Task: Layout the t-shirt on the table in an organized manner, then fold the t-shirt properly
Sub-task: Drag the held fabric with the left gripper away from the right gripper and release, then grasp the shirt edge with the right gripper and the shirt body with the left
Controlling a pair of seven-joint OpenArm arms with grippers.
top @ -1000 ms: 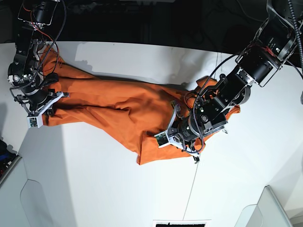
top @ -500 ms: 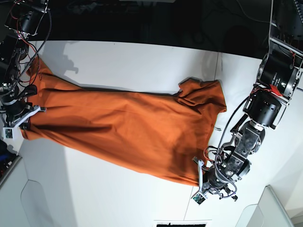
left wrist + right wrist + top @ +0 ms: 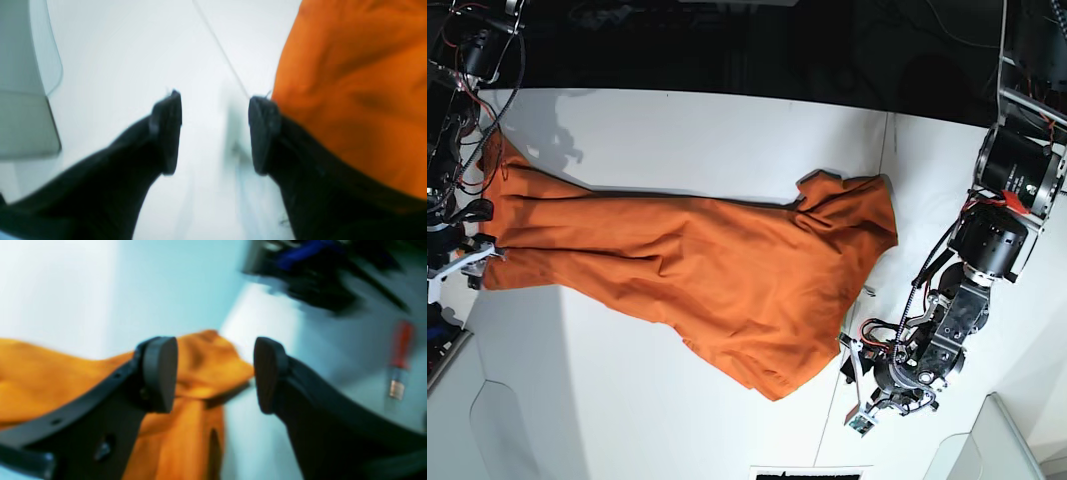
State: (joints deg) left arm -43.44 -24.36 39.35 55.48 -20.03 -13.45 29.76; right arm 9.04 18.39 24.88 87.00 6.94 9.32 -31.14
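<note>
The orange t-shirt [image 3: 707, 265] lies spread across the white table [image 3: 677, 130], slack and creased, with a bunched part at its upper right. My left gripper [image 3: 857, 392] is open above the bare table, just right of the shirt's lower corner and apart from it. In the left wrist view the left gripper [image 3: 215, 133] is empty, with the t-shirt [image 3: 350, 83] beside its right finger. My right gripper [image 3: 465, 262] is at the shirt's left end. In the blurred right wrist view the right gripper [image 3: 215, 373] is open, with a corner of the t-shirt [image 3: 206, 366] beyond the jaws.
The table's thin seam [image 3: 832, 420] runs past the left gripper. Grey panels stand at the front right [image 3: 997, 440] and front left [image 3: 487, 420]. The table's back edge meets a dark background. A red-handled tool [image 3: 400, 346] shows off the table's left side.
The arms drew apart and pulled the shirt out wide. The left gripper has since let go of the lower corner, and the cloth has slackened and slid back left.
</note>
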